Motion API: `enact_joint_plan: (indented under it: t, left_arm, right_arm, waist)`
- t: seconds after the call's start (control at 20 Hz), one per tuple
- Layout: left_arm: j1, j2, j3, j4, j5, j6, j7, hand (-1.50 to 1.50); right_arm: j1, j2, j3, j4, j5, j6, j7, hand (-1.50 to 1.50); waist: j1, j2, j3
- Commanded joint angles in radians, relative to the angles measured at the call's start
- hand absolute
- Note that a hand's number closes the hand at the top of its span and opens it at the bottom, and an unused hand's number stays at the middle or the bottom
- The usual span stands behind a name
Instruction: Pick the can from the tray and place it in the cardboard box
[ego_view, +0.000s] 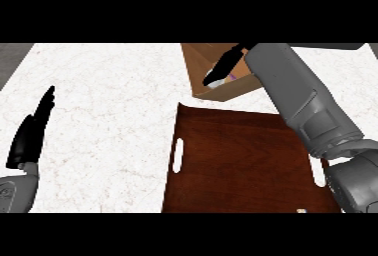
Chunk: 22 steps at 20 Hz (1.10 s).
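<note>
My right hand (227, 61) reaches over the cardboard box (201, 64) at the far middle of the counter. Its fingers look straight and point down into the box. Under the fingertips a small part of the can (215, 83) shows, pale with a purple patch, inside the box near its front wall; the hand hides most of it. The dark wooden tray (236, 150) lies in front of the box with no can showing on it. My left hand (29, 135) rests open at the left edge, fingers up.
The grey right forearm (303, 100) crosses above the tray's right side and hides its right edge. The tray has slot handles on its left (178, 155) and right (317, 172). White marble counter (103, 100) spreads left of the tray.
</note>
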<state>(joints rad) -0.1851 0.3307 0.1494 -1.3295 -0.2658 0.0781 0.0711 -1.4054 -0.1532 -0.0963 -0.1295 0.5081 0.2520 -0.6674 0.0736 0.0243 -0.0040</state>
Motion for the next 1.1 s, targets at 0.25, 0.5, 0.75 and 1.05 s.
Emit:
enact_joint_plan:
  t: [0.25,0.5,0.75,1.05]
  left_arm:
    - [0.0,0.018,0.013,-0.013,0.011,-0.018,-0.002,0.0]
    - [0.005,0.005,0.006,0.005,0.005,-0.012,-0.026,0.0]
    - [-0.017,-0.026,-0.016,-0.012,-0.007,0.007,-0.004,0.0]
    - [-0.026,-0.015,-0.017,-0.004,-0.011,-0.002,-0.024,0.0]
  right_arm:
    - [-0.002,-0.137,-0.181,0.028,-0.172,0.132,0.001,-1.5]
    - [-0.007,-0.263,-0.22,0.043,-0.207,0.246,0.026,-1.5]
    - [0.052,-0.371,-0.217,0.036,-0.198,0.265,0.005,-1.5]
    - [0.102,-0.473,-0.211,0.019,-0.19,0.328,-0.022,-1.5]
  waist:
    - [0.012,0.011,0.005]
    - [0.022,0.024,0.005]
    - [0.033,0.038,0.007]
    - [0.042,0.05,0.01]
